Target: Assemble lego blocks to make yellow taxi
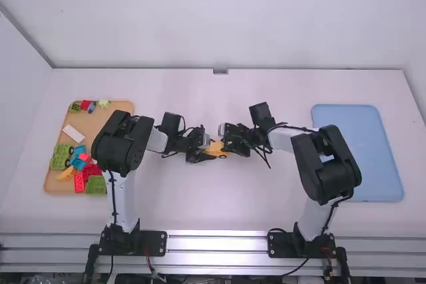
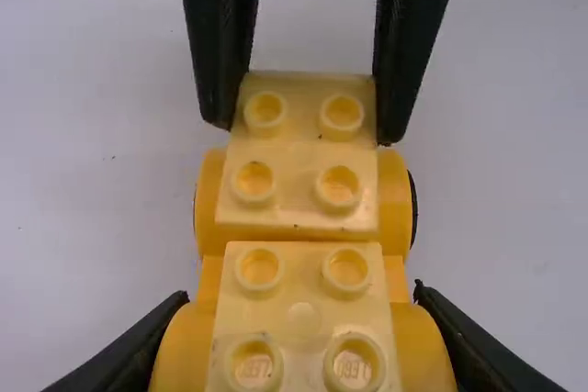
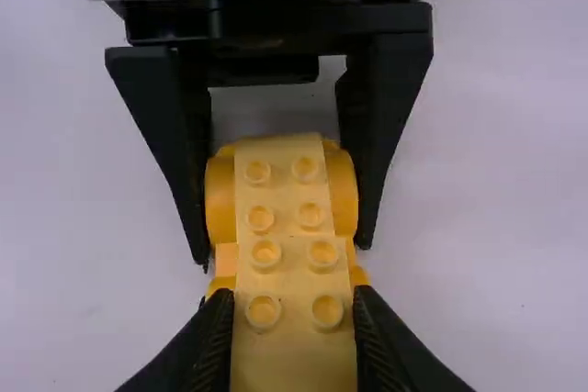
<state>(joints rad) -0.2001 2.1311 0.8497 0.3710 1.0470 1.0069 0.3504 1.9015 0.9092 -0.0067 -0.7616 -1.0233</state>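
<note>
1. Mid-table, between the two arms: left gripper [image 2: 303, 309] pinches the rounded sides of a yellow-orange plastic car base [image 2: 395, 204]. Likely the anchor, so the base can't twist or slide while the other end is worked.
2. Opposite it, right gripper [image 3: 292, 298] is still part open around the sides of a pale yellow studded plastic brick [image 3: 294, 319] at the other end of the base. Side grip would leave the studs free, handy if more goes on top. Can't tell if the brick is fully seated.
3. Next to that brick, toward the left gripper, is a second pale yellow studded section [image 3: 283, 195], between the base's rounded sides. Separate brick or same part, can't tell.
4. My read: brick alignment/press step, taxi partly built. Risk: uneven push tilts the brick or pops it off. Check seating before letting go.
5. Farther out, left side: tan tray [image 1: 122, 106] holds the loose stock, incl. green bricks [image 1: 96, 185], red brick [image 1: 79, 183] and white brick [image 1: 73, 134]. Probably parked there to keep the build spot free.
6. Right side: flat blue tray [image 1: 356, 151], maybe for finished work.
</note>
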